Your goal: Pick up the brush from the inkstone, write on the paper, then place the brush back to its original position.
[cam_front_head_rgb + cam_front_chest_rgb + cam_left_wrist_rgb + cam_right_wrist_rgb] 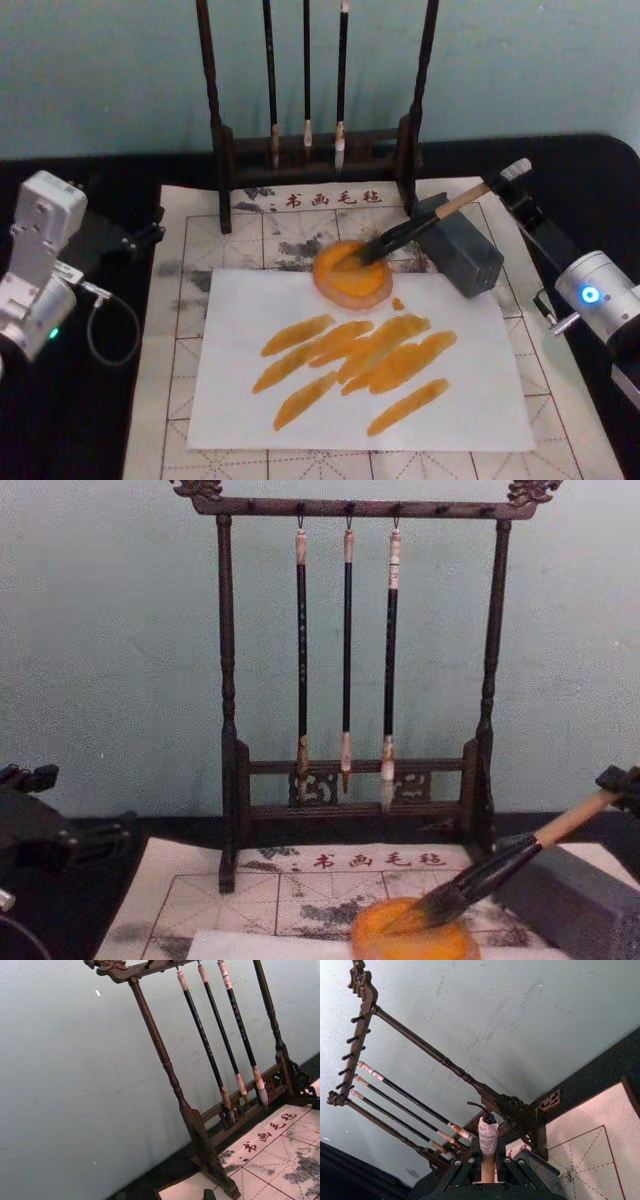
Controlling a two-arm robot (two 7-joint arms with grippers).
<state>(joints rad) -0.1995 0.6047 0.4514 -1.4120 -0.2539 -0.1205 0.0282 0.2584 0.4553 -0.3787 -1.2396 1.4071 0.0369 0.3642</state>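
Returning the brush [420, 225] to its rest is the step I judge to be in hand. The paper [450, 400] in the lower middle of the head view carries a fan of orange strokes, so I take the writing as done. The bristles lie in the inkstone [340, 292] at the paper's top edge, and the handle slants up over the grey block [465, 255] toward the upper right. My right gripper [512, 188] sits at the handle's capped end, and its fingers [465, 1167] are narrow, pinching the pale wood. The next move calls for a gentle opening and a straight retreat back from the handle, so the tip does not drag out of the dish. My left gripper [140, 235] is parked at the left edge of the surface; it is open.
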